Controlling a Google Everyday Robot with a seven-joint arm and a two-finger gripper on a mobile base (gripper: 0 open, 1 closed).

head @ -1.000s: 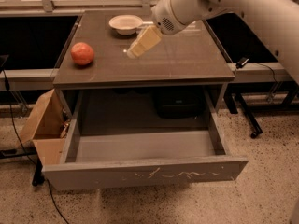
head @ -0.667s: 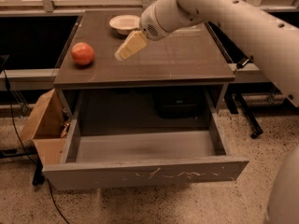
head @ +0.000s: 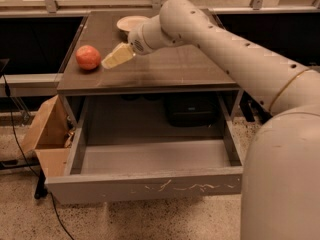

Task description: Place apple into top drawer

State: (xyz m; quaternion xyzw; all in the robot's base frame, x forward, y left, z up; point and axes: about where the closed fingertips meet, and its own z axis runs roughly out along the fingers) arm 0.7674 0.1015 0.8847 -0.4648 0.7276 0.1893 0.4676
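Just beside the apple (head: 88,57) hovers the pincer (head: 108,62), whose state I cannot tell

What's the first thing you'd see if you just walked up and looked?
The big white arm stretches in from the right, with its gripper close beside the red apple on the table. Below, the wide grey drawer hangs open with a black case at the back.

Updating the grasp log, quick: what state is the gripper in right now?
Gripper: low over the tabletop, with the apple lying just beside its tip; whether it is open or closed cannot be told.
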